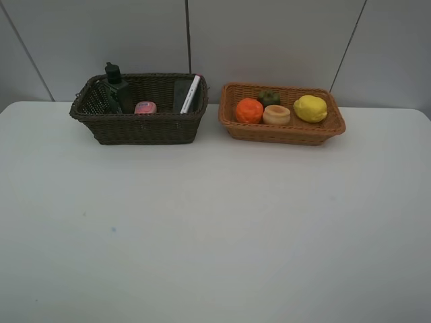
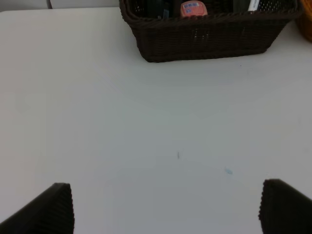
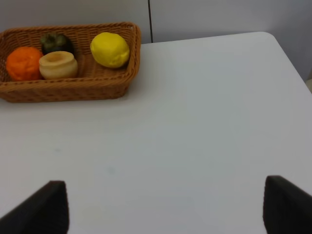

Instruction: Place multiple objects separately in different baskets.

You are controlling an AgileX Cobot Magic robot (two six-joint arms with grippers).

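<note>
The dark brown basket [image 1: 148,129] holds the dark green bottle [image 1: 116,84], the pink bottle [image 1: 145,108], the black eraser block [image 1: 180,95] and the white marker [image 1: 192,93]. The light orange-tan basket [image 1: 283,133] holds the orange [image 1: 249,110], the dark mangosteen [image 1: 269,97], a pale tan round fruit [image 1: 276,115] and the yellow lemon [image 1: 310,108]. The orange looks red-orange. My left gripper [image 2: 165,209] is open and empty over bare table, short of the dark basket [image 2: 204,36]. My right gripper [image 3: 165,207] is open and empty, short of the tan basket [image 3: 63,90].
The white table [image 1: 215,222] spreads in front of both baskets. A grey panelled wall [image 1: 269,40] stands right behind them. The table's right edge [image 3: 292,63] shows in the right wrist view. Neither arm shows in the exterior high view.
</note>
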